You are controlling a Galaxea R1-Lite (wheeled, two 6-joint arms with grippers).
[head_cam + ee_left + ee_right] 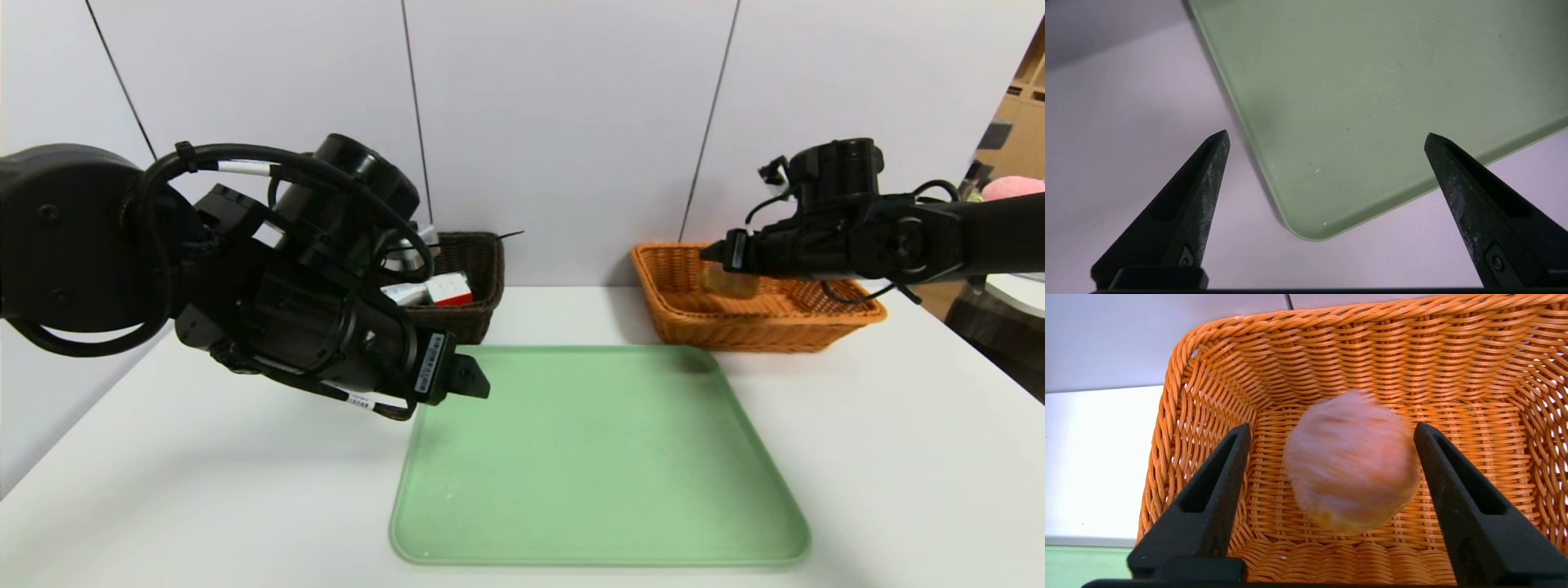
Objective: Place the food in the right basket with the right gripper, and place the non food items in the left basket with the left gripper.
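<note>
Round pinkish-tan bun (1351,461), blurred, btwn spread right gripper (1331,430) fingers.

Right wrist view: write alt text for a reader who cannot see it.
A blurred, round pinkish-tan food item sits between the right claw's open fingers, apparently untouched by them and dropping into the orange wicker basket below. White table and a strip of green tray show beside the basket.

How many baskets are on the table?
2. A dark brown basket sits at the far left of the table, partly hidden behind the left arm. An orange basket sits at the far right, under the right gripper. Both lie beyond the green tray.
</note>
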